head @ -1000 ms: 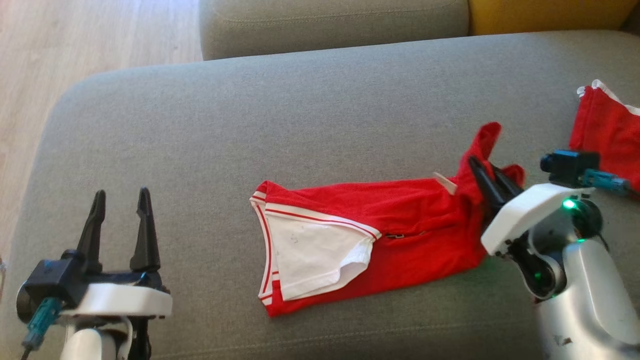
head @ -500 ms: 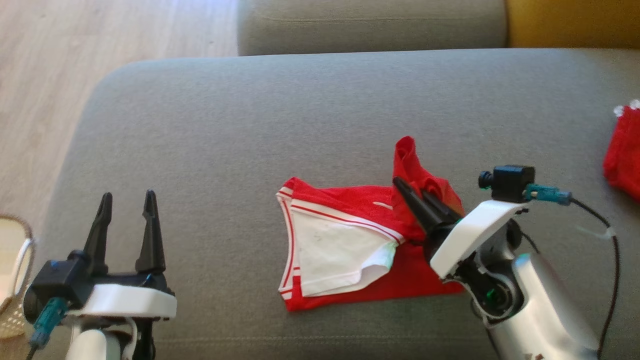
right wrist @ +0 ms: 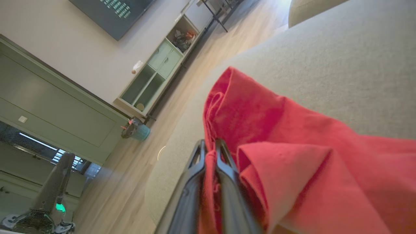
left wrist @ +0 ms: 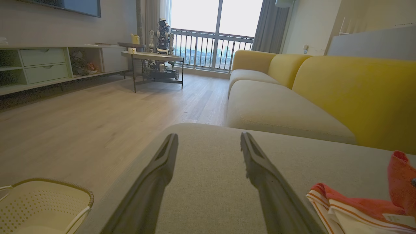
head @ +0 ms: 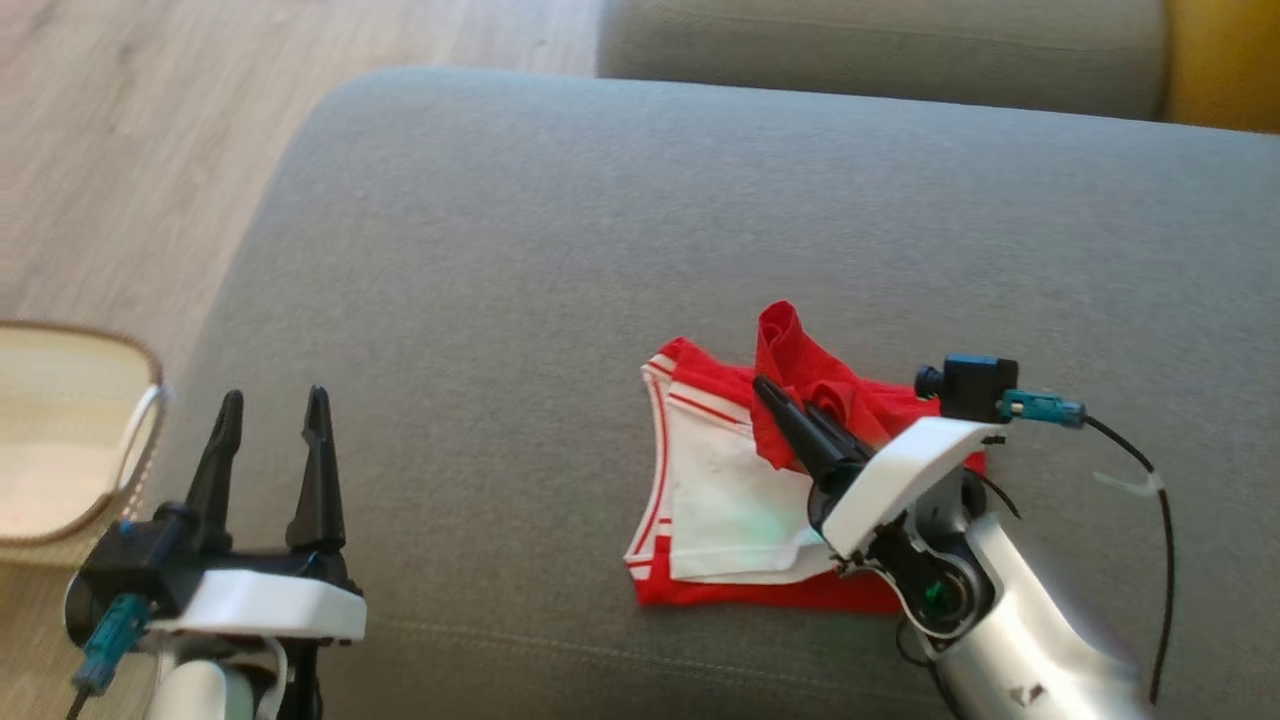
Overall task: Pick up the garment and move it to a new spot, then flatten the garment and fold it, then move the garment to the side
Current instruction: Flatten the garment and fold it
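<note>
Fold looks about halfway I'd say: right gripper (head: pixel 785 400) jaws clamped on an edge of the red garment (head: pixel 730 500) lying on the sofa seat (head: pixel 600 250), left gripper (head: pixel 275 400) jaws wide apart, move-aside not yet done.

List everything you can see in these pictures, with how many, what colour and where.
garment: one, red with a white panel and trim, bunched on the grey seat, right of middle
grey seat: one, grey, under the garment
sofa: one, yellow back, greyish seat cushions, beyond the grey seat
basket: one, cream with a brown rim, on the floor left of the grey seat
floor: one, pale wood
side table: one, dark frame, across the room by the window
sideboard: one, pale green, along the wall
left gripper: one, dark fingers, open, above the seat's left end
right gripper: one, dark fingers, shut on the garment's red edge
</note>
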